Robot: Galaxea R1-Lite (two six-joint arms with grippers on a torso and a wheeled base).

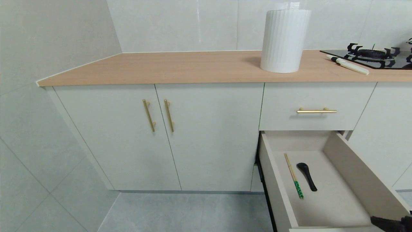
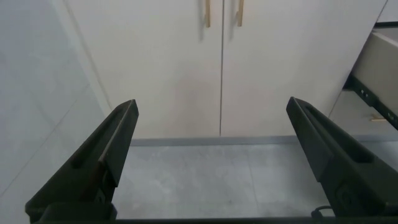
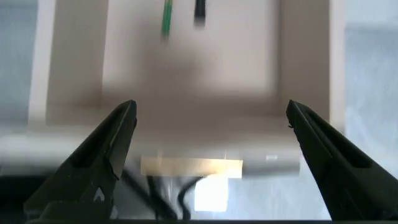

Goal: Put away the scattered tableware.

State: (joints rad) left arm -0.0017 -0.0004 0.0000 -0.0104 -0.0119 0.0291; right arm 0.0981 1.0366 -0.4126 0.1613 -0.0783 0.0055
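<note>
The lower drawer (image 1: 360, 174) stands pulled out at the right. Inside it lie a pair of wooden chopsticks (image 1: 293, 176) with green ends and a black spoon (image 1: 306, 176), side by side on the drawer floor. My right gripper (image 3: 209, 106) is open and empty, hovering just outside the drawer's front panel with its gold handle (image 3: 191, 166); the chopsticks (image 3: 166, 17) and spoon (image 3: 199, 11) lie farther in. In the head view its dark tip (image 1: 391, 223) pokes in at the bottom right corner. My left gripper (image 2: 211, 106) is open and empty, low down, facing the cabinet doors (image 2: 221, 62).
A tall white ribbed container (image 1: 285, 40) stands on the wooden counter (image 1: 161, 67). A white-handled utensil (image 1: 348, 65) lies beside the black gas hob (image 1: 373, 56). The upper drawer (image 1: 317, 106) above the pulled-out one is closed. Grey tiled floor (image 1: 180, 212) spreads left of the drawer.
</note>
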